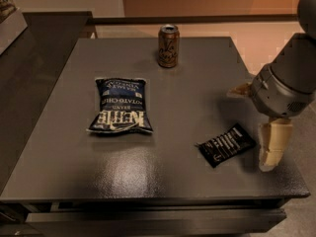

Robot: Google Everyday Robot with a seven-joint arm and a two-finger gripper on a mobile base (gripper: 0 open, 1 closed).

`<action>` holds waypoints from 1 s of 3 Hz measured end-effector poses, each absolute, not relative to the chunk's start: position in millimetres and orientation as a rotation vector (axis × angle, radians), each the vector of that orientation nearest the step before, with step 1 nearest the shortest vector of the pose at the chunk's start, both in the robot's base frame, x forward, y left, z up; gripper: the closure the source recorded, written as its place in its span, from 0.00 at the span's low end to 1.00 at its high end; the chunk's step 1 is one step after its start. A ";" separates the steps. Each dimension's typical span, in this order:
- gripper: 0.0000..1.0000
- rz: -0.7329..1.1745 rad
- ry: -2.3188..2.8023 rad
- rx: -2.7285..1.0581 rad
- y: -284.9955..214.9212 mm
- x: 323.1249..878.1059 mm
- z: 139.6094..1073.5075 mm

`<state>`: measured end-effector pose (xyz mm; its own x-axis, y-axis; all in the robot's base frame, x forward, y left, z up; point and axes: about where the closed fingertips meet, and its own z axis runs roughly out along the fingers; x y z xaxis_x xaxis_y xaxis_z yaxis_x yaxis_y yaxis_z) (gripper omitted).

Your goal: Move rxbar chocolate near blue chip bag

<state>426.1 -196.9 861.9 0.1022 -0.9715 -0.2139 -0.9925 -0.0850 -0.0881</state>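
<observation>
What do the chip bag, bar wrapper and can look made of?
The blue chip bag: probably glossy plastic film, puffy with crimped ends. The rxbar chocolate: thin dark film wrapper, lying flat. The can: likely aluminium, with shiny rim. The pincer hangs just beside the bar.

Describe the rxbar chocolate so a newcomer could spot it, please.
On the dark table, look near its front right corner, beside the pincer. The rxbar chocolate lies there: small, flat, black, unlike the puffy blue chip bag and upright tan can.
</observation>
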 end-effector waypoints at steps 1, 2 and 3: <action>0.00 0.220 1.907 -2.167 -198.7 425.0 848.0; 0.00 0.269 1.854 -2.162 -196.4 424.4 839.5; 0.00 0.309 1.818 -2.157 -193.4 423.3 834.3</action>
